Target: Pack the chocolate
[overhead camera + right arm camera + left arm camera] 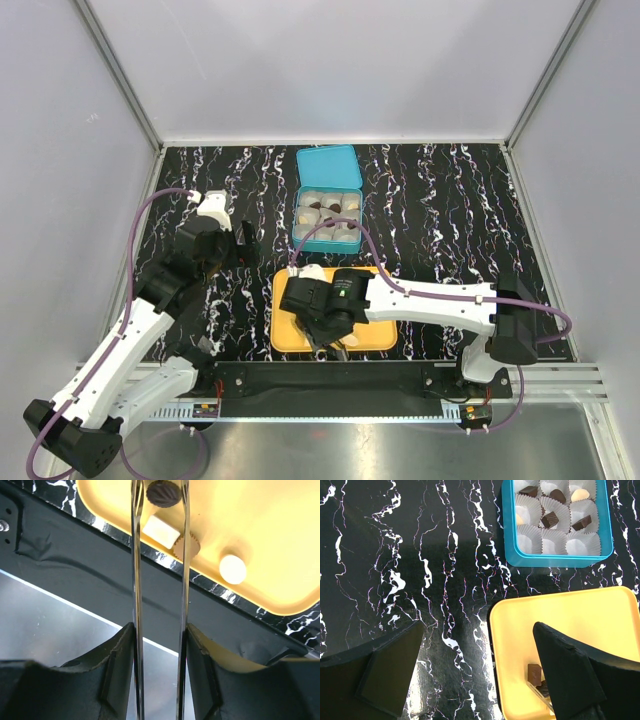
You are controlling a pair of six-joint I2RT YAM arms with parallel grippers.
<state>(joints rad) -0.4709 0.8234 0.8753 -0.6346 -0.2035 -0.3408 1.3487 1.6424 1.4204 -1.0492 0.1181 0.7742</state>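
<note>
Nearest the right wrist camera, the black fingers of the right gripper (159,645) are closed on a pair of metal tongs (136,580). The two blades run straight up the frame from the fingers.

**Target piece.** A dark round chocolate (163,493) lies at the top centre of the frame, directly between the blade tips, on the orange tray (260,525). It nearly fills the gap. Whether the blades are already pinching it cannot be told. The piece is round, so it has no long axis to align with, and any approach angle serves.

**Neighbouring pieces.** All three lie on the tray.
- A white square piece (160,530) lies between the blades, just below the target.
- A brown fluted piece (194,545) sits against the outer side of the right blade.
- A round cream piece (232,569) lies apart, to the right.

**Left arm.** The left gripper (479,645) hovers with its jaws spread wide and nothing between them. It stands over the marbled table (395,555), with one finger overlapping the tray's left edge in its own view.

**Destination.** The blue box (555,559) is in the upper right of the left wrist frame. Its bottom row of white paper cups (554,544) is empty.

**Assessment.** The right arm is the nearer one and is already on the target. The coming move probably calls for a firmer squeeze, then a lift clear of the white square piece.
</note>
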